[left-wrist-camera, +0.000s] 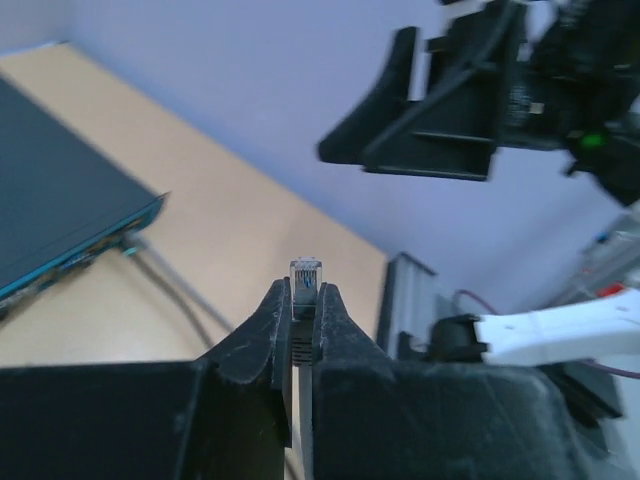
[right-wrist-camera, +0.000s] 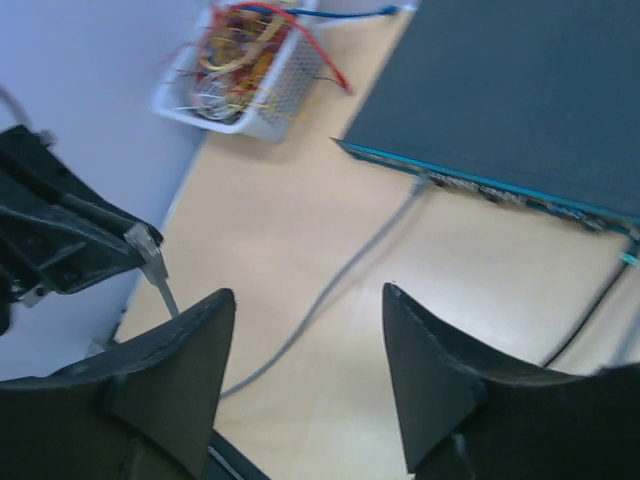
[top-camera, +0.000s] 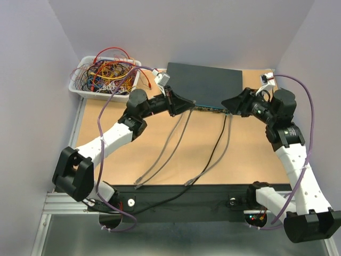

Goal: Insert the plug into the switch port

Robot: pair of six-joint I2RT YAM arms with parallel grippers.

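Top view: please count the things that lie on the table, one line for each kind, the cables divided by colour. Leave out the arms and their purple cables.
switch: 1
white tray of wires: 1
grey cables: 3
black cable: 1
Total: 6

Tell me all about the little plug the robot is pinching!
The plug is small and see-through, like clear plastic. The left pincer squeezes it from both sides, with its tip sticking out past the fingers. It is up in the air, touching nothing else, and is not yet in the switch.
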